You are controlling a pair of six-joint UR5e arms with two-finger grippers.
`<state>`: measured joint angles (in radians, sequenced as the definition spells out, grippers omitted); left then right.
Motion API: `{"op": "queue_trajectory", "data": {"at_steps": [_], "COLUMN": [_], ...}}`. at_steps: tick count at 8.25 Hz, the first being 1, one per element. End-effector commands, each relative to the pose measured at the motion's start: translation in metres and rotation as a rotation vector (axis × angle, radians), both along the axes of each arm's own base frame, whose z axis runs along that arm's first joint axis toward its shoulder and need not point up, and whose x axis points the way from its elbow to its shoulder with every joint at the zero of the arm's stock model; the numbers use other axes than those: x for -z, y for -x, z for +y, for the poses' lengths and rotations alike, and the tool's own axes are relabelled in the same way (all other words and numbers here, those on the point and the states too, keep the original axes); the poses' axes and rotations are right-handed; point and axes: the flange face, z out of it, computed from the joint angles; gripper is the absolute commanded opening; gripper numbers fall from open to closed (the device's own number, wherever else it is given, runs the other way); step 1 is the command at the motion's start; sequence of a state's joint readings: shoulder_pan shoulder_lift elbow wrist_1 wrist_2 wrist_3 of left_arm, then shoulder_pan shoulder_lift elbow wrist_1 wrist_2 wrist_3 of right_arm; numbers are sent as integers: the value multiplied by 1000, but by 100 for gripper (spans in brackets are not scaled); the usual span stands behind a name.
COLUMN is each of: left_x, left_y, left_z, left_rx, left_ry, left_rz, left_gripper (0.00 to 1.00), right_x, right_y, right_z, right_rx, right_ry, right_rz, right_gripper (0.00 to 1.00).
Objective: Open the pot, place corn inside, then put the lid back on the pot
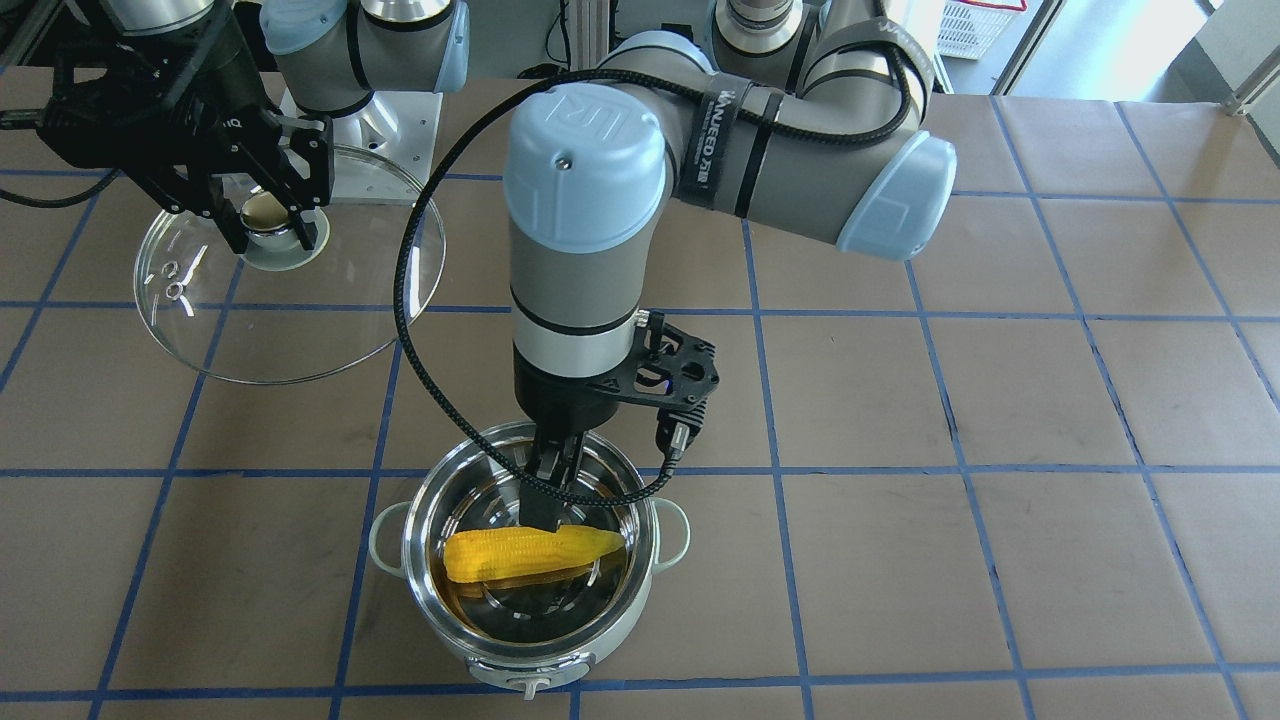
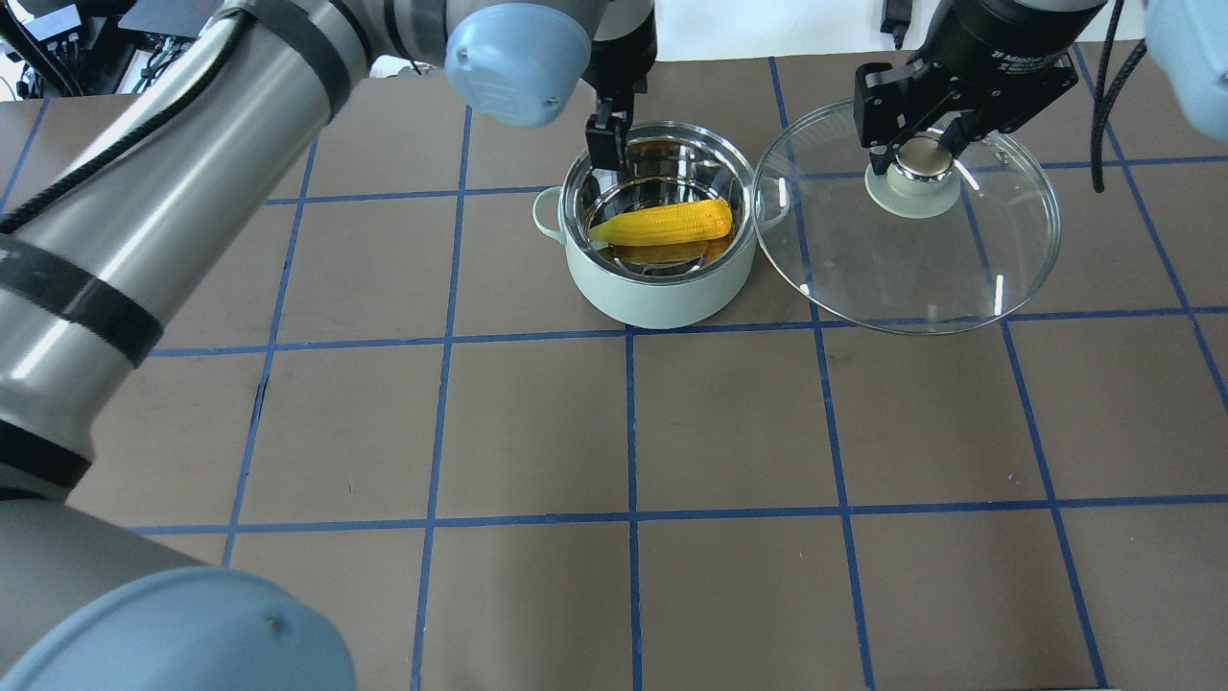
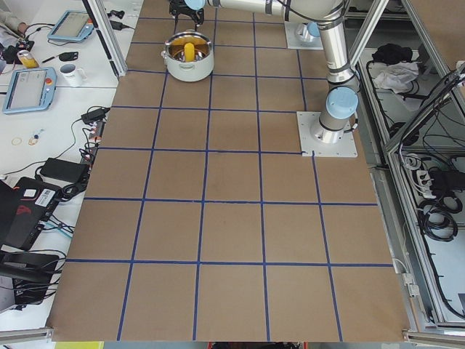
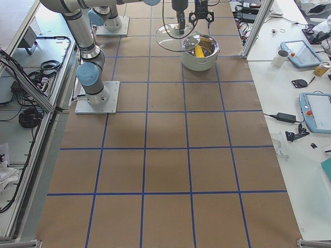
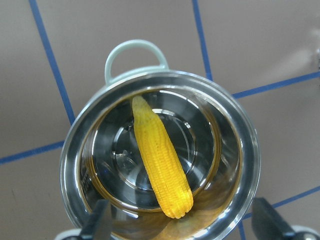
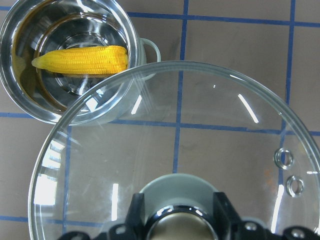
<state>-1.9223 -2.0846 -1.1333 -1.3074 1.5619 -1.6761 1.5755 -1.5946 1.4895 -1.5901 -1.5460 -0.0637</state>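
The mint-green pot (image 1: 530, 662) stands open on the table, also in the overhead view (image 2: 662, 293). The yellow corn (image 1: 530, 555) lies loose on its steel bottom (image 5: 160, 160). My left gripper (image 1: 548, 500) hangs over the pot's rim, well above the corn, open and empty; its fingers (image 5: 97, 222) stand wide apart. My right gripper (image 2: 919, 154) is shut on the knob of the glass lid (image 2: 911, 269) and holds it beside the pot. In the right wrist view the lid (image 6: 200, 150) overlaps the pot's rim, with the corn (image 6: 82, 60) beyond.
The table is brown paper with a blue tape grid. A black cable (image 1: 405, 300) loops from the left arm between pot and lid. The right arm's base plate (image 1: 385, 115) is behind the lid. Benches with tablets and a mug (image 3: 73, 73) flank the table.
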Motion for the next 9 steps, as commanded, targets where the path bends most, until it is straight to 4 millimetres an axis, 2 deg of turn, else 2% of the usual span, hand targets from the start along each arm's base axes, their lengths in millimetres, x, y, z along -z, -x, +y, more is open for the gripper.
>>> {"op": "queue_trajectory", "data": {"at_steps": [1, 2, 3, 4, 5, 6, 8, 9], "left_x": [-35, -38, -55, -68, -80, -94, -113, -116], "left_y": [-93, -140, -194, -236, -259, -277, -304, -303], "left_z": [9, 18, 29, 46, 66, 85, 103, 110], "left_rx": [206, 256, 303, 465, 616, 739, 985, 1080], "left_ry": [33, 27, 46, 57, 53, 57, 65, 51], "left_rz": [-56, -74, -87, -129, -162, -205, -263, -268], "left_gripper": [100, 100, 100, 100, 100, 100, 100, 100], "right_x": [17, 26, 43, 65, 95, 124, 159, 169], "right_y": [-14, -40, -71, -103, -142, -156, -163, -163], "right_z": [-34, -44, -59, -82, -113, -138, -161, -164], "right_rx": [-10, -25, -5, 49, 58, 92, 91, 93], "right_ry": [62, 90, 117, 119, 112, 107, 129, 116], "right_rz": [-14, -16, -33, -62, -67, -75, -93, -90], "right_gripper": [28, 28, 28, 26, 25, 25, 26, 26]}}
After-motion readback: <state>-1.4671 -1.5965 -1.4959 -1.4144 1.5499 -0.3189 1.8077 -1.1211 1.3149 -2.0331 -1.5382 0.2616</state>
